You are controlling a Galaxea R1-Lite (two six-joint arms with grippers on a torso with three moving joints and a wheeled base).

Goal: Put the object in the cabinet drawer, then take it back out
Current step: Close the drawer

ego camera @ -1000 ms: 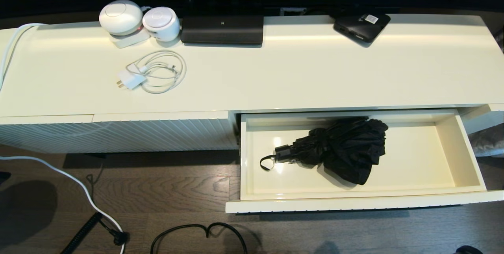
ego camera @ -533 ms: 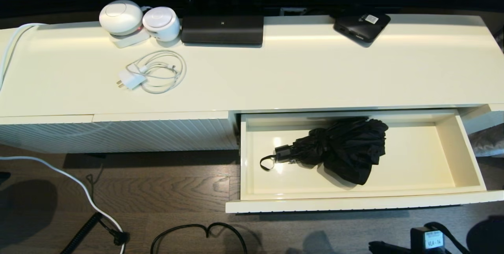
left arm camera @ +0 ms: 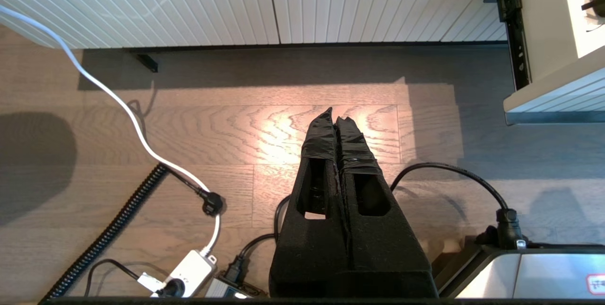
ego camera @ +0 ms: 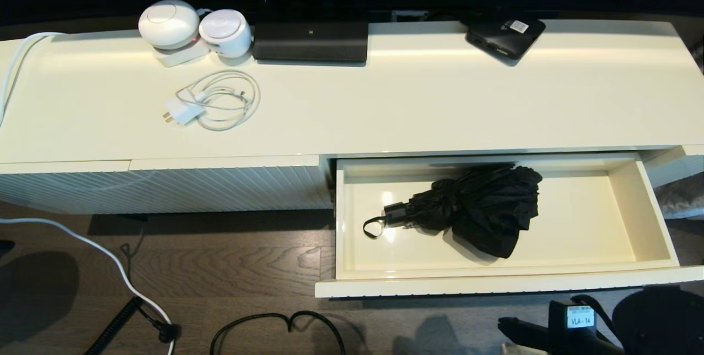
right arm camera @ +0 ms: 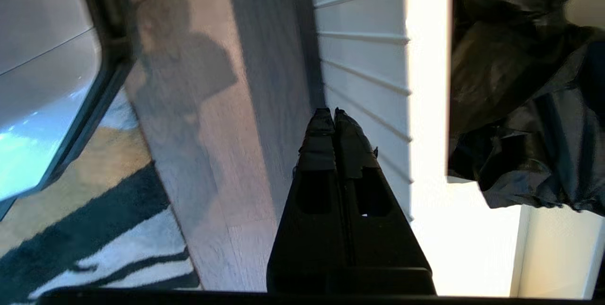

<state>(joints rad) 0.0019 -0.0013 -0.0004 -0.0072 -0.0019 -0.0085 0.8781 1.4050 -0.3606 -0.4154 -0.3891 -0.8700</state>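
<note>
The black folding umbrella (ego camera: 478, 206) lies inside the pulled-out cream drawer (ego camera: 643, 217), with its short handle (ego camera: 396, 214) and wrist loop (ego camera: 373, 228) pointing left. My right gripper (ego camera: 503, 323) hangs shut and empty just in front of the drawer's ribbed front (ego camera: 495, 287), below its rim. The right wrist view shows this gripper (right arm camera: 333, 112) beside the ribbed front (right arm camera: 359, 59), with the umbrella's glossy fabric (right arm camera: 520, 106) beyond the rim. My left gripper (left arm camera: 335, 115) is shut over the wooden floor, left of the drawer's corner (left arm camera: 553, 101), and is out of the head view.
On the cabinet top (ego camera: 440, 102) are a white charger with coiled cable (ego camera: 212, 102), two round white devices (ego camera: 168, 23), a long black box (ego camera: 311, 41) and a black box with a white sticker (ego camera: 506, 36). Cables (ego camera: 275, 322) cross the floor. A striped rug (right arm camera: 71, 229) lies near the right arm.
My right arm has come into the head view at the bottom right and moved closer to the drawer front. The umbrella and the drawer have not moved.
</note>
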